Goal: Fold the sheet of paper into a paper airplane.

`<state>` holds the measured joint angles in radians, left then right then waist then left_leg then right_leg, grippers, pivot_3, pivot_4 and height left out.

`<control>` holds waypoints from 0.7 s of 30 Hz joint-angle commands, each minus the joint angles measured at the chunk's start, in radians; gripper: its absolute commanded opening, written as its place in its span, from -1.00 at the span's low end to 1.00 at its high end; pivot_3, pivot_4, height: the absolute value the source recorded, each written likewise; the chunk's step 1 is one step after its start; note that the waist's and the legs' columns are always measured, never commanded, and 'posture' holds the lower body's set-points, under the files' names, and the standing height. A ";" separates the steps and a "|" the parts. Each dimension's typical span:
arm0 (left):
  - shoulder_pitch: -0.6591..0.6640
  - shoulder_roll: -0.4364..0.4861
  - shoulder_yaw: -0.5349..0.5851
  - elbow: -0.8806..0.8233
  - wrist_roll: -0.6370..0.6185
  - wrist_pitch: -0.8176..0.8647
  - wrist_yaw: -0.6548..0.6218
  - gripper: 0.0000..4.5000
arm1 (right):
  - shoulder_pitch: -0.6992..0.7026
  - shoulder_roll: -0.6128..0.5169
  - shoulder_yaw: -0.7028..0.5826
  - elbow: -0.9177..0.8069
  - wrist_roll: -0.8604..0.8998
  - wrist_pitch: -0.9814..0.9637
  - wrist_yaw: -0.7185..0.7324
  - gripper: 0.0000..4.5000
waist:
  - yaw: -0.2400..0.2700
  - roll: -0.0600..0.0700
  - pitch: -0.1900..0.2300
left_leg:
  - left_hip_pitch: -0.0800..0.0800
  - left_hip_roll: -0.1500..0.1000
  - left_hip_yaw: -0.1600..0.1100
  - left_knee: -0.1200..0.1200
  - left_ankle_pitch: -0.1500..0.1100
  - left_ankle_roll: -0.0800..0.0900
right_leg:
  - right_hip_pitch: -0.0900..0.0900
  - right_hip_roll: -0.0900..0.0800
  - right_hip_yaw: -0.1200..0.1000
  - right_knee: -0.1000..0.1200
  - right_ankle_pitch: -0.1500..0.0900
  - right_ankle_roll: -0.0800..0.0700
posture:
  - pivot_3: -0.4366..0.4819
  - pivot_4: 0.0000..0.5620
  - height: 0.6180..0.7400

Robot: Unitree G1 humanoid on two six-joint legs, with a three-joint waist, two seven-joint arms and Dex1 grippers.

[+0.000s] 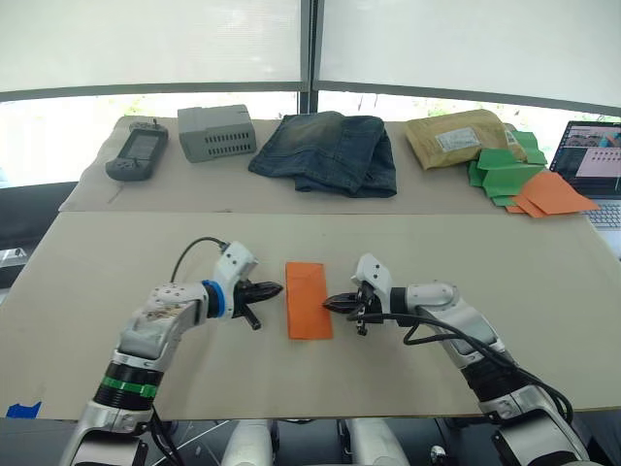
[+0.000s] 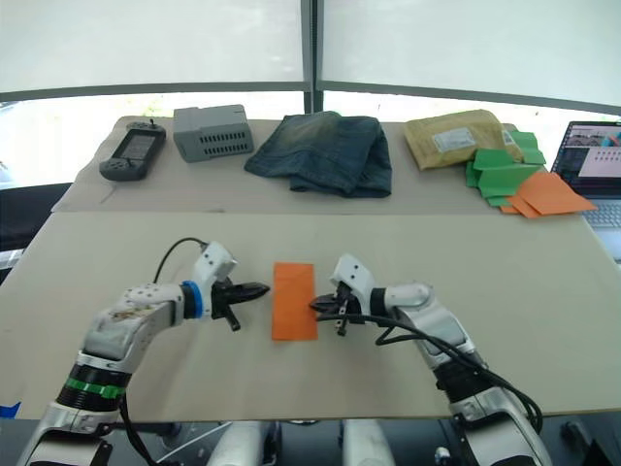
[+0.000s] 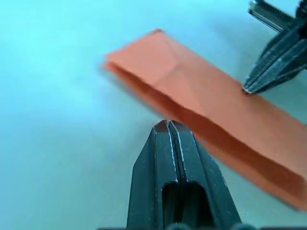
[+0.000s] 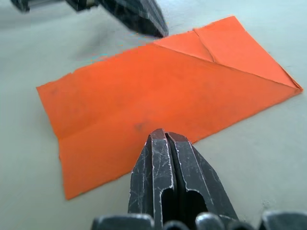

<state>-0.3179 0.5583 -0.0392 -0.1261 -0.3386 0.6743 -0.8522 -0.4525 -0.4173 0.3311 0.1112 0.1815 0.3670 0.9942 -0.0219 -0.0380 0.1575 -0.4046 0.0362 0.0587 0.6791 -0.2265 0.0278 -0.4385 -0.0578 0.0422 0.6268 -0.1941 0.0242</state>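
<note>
The sheet of paper point(image 1: 309, 300) lies flat on the table as a bright orange folded rectangle with diagonal creases at one end. My left gripper point(image 1: 276, 289) is shut, its tip just off the paper's left long edge. My right gripper point(image 1: 331, 304) is shut too, its tip resting at the paper's right long edge. In the left wrist view the folded paper point(image 3: 206, 110) shows layered edges beyond my shut left gripper point(image 3: 168, 126). In the right wrist view the paper point(image 4: 158, 96) spreads ahead of my shut right gripper point(image 4: 163, 136). Nothing is held by either.
At the back stand a handheld controller point(image 1: 137, 151), a grey box point(image 1: 216, 132), folded jeans point(image 1: 333, 150), a padded envelope point(image 1: 453, 137), green paper shapes point(image 1: 505, 167) and paler orange pieces point(image 1: 551, 193). A laptop point(image 1: 596, 160) sits far right.
</note>
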 commanded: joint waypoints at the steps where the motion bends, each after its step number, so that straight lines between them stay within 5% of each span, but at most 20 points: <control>1: -0.007 -0.032 0.023 -0.107 -0.066 -0.045 -0.014 -0.99 | -0.003 0.033 0.038 0.056 -0.039 -0.023 -0.013 -1.00 | 0.002 0.000 0.000 | 0.000 0.000 0.000 0.000 0.000 0.000 | 0.000 0.000 0.000 0.000 -0.001 -0.001 | -0.05 -0.47 0.70; 5: -0.019 -0.072 0.009 -0.140 -0.094 -0.055 -0.010 -0.99 | -0.005 0.037 0.056 0.076 -0.078 -0.029 -0.026 -1.00 | 0.001 0.000 0.000 | 0.000 0.000 0.001 0.000 0.000 0.000 | 0.001 -0.001 0.000 0.000 0.000 -0.001 | -0.05 -0.47 0.70; 16: -0.017 -0.035 -0.264 0.004 0.145 -0.176 -0.021 -0.99 | 0.035 0.003 -0.004 -0.034 -0.060 0.031 -0.071 -1.00 | 0.007 0.000 0.000 | 0.001 -0.001 0.001 0.000 0.000 0.000 | 0.001 0.000 0.000 0.001 -0.002 -0.003 | -0.05 -0.47 0.70; 21: 0.005 -0.051 -0.304 0.007 0.173 -0.189 -0.013 -0.99 | 0.049 0.005 -0.047 -0.002 -0.067 0.002 -0.123 -1.00 | 0.013 0.000 -0.001 | 0.001 -0.002 0.000 0.000 0.000 0.000 | 0.002 -0.002 0.001 0.000 -0.004 -0.004 | -0.05 -0.47 0.70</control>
<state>-0.3306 0.5131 -0.3179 -0.1180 -0.1820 0.4880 -0.8634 -0.4181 -0.3941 0.3197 0.0679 0.1385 0.3693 0.9116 -0.0084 -0.0382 0.1566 -0.4037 0.0342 0.0591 0.6797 -0.2265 0.0278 -0.4363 -0.0603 0.0431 0.6270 -0.1983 0.0207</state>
